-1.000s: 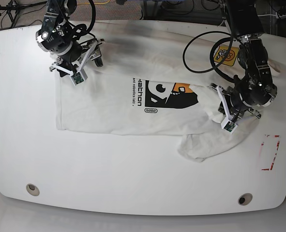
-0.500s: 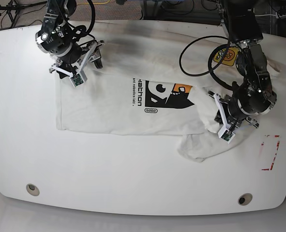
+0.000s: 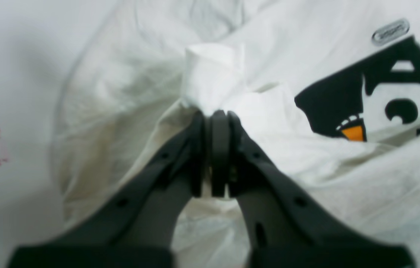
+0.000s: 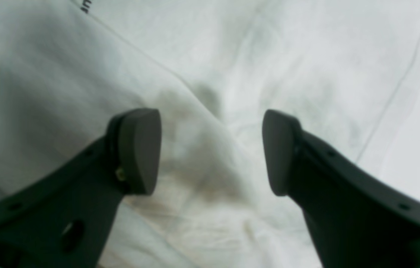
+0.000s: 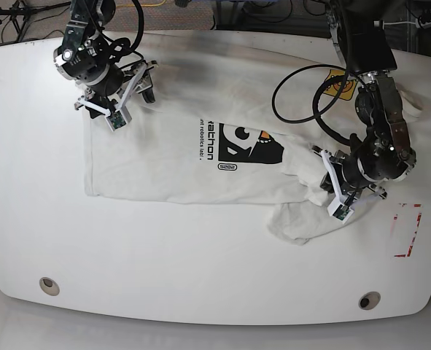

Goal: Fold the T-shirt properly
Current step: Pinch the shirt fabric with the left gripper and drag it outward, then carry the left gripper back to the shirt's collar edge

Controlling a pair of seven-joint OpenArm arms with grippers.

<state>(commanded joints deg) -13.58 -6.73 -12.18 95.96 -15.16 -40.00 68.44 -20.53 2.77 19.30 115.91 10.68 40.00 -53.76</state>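
The left claw (image 3: 215,115) is clamped on a bunched fold of the T-shirt (image 5: 164,164). The right claw (image 4: 212,149), pads apart, hovers over cloth near the tabletop's (image 5: 200,255) far edge.

Black arms, black looping cables

T-shirt (image 5: 179,160) on table (image 5: 200,262), left gripper (image 5: 330,191) at its right

One T-shirt (image 5: 186,153) lies on one counter (image 5: 25,182), with two tools over it: left tool (image 5: 330,191), right tool (image 5: 131,98).
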